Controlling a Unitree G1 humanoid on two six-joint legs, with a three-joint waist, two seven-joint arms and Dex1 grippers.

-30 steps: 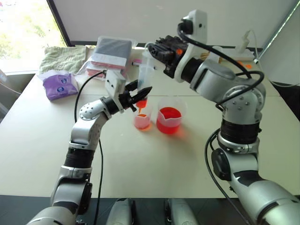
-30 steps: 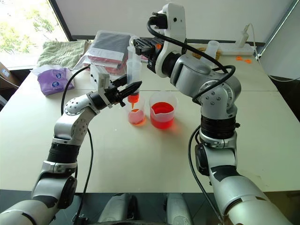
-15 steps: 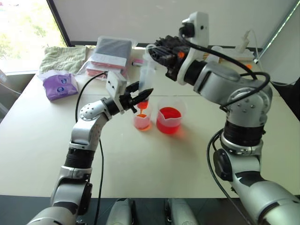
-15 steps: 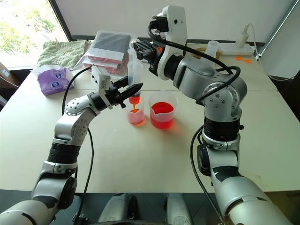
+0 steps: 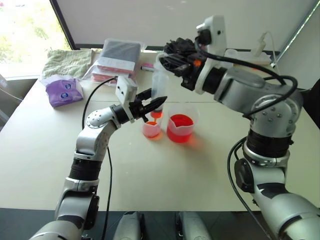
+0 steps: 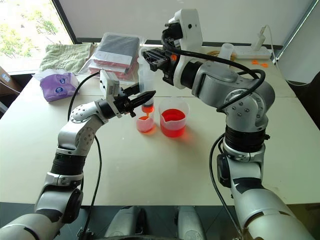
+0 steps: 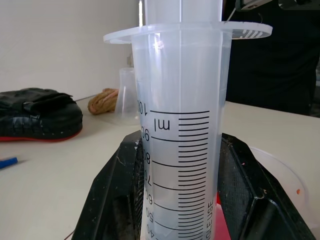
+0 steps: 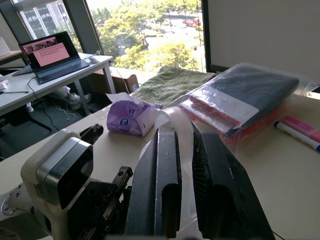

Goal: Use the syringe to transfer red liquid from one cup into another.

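Observation:
The clear syringe [image 5: 159, 88] stands nearly upright over the small clear cup [image 5: 151, 129], its orange tip just above the rim. My left gripper [image 5: 153, 105] is shut on the lower barrel; in the left wrist view the graduated syringe barrel [image 7: 180, 135] sits between the black fingers [image 7: 112, 200]. My right gripper [image 5: 168, 56] is shut on the white plunger [image 8: 178, 131] at the top. Red liquid lies in the small cup and fills the lower part of the spouted beaker [image 5: 180, 127] just right of it.
On the white table [image 5: 165, 175], a purple tissue pack [image 5: 63, 91], a green towel [image 5: 67, 61] and a bagged dark bundle [image 5: 118, 56] lie at the far left. A pink and blue marker [image 5: 146, 66] lies behind the syringe. A frosted cup [image 6: 226, 50] and power strip [image 5: 260, 49] sit at the back right.
The syringe's lower end has drifted slightly right over the small cup. Both grippers keep their hold, and the cups have not moved.

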